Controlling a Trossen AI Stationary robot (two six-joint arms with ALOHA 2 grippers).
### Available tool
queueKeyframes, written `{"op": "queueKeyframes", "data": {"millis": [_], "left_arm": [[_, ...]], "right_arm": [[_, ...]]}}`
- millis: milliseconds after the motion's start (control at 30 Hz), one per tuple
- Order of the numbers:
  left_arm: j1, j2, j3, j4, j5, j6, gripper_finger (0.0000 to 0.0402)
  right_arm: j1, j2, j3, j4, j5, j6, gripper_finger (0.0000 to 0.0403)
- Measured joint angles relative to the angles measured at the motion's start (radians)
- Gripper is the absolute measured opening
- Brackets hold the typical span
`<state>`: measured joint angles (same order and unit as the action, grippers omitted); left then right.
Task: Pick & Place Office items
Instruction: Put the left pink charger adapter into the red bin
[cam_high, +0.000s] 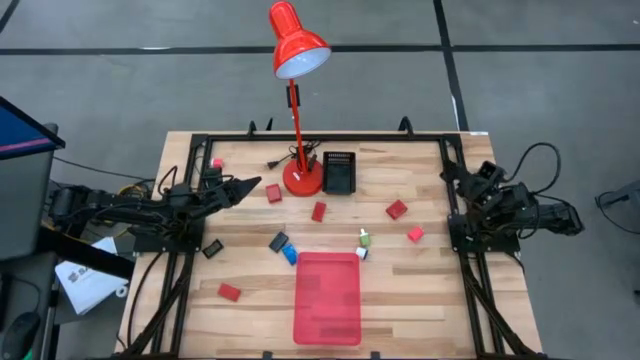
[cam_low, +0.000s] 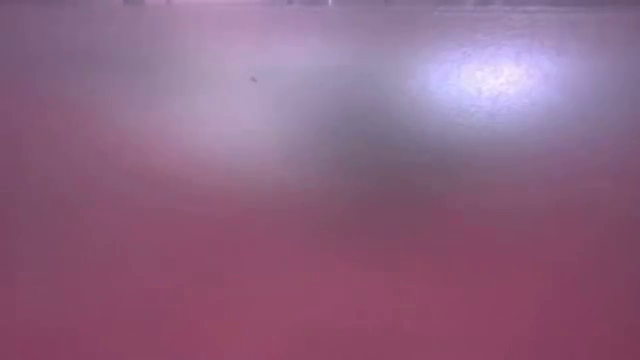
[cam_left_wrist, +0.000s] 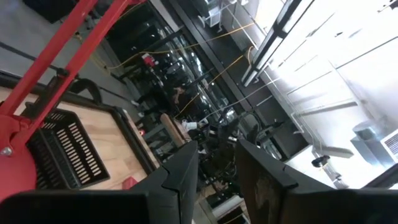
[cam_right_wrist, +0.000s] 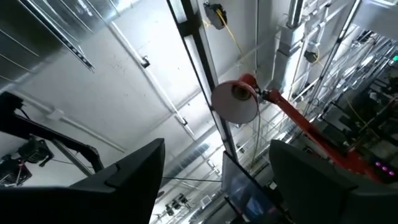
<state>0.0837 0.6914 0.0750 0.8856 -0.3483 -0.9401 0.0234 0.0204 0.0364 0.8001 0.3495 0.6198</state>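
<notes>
**Small pieces lie scattered as both arms wait at the table's sides**

Seen from above, five red blocks rest on the wooden table (cam_high: 420, 300): one (cam_high: 273, 193) just at nine o'clock of the red lamp's base (cam_high: 302, 178), one (cam_high: 319, 211) at six o'clock of that base, one (cam_high: 397, 209) and one (cam_high: 415, 234) toward three o'clock, and one (cam_high: 229, 292) near the seven o'clock corner. One small pink-red piece (cam_high: 216, 163) sits by the frame at ten o'clock. Two black pieces show, one (cam_high: 212, 249) by the left arm and one (cam_high: 278, 241) touching the single blue piece (cam_high: 289, 254). One white-green piece (cam_high: 364, 241) stands just at one o'clock of the flat red tray (cam_high: 327, 298), which holds nothing. One black slotted basket (cam_high: 339, 172) stands beside the lamp base.

The left gripper (cam_high: 252, 184) points toward the lamp, its fingers partly open and holding nothing. The right gripper (cam_right_wrist: 214, 177), folded at the three o'clock edge, has its fingers spread wide and holds nothing. The table-level camera gives only a pink blur.
</notes>
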Motion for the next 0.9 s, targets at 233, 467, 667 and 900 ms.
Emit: {"op": "queueKeyframes", "data": {"millis": [233,467,667,900], "left_arm": [[0.001,0.000,0.000,0.021,0.007,0.065,0.0104],[0.002,-0.001,0.004,0.157,0.059,0.112,0.0104],[0.002,0.012,0.059,0.156,0.137,0.125,0.0104],[0.044,0.050,0.219,0.194,0.196,0.228,0.0111]], "right_arm": [[0.002,0.010,0.000,-0.063,0.032,0.087,0.0282],[0.004,0.131,0.049,-0.007,0.018,0.129,0.0282],[0.004,0.381,0.237,-0.002,-0.017,-0.020,0.0282],[-0.024,0.632,0.505,-0.042,-0.059,-0.103,0.0282]]}}
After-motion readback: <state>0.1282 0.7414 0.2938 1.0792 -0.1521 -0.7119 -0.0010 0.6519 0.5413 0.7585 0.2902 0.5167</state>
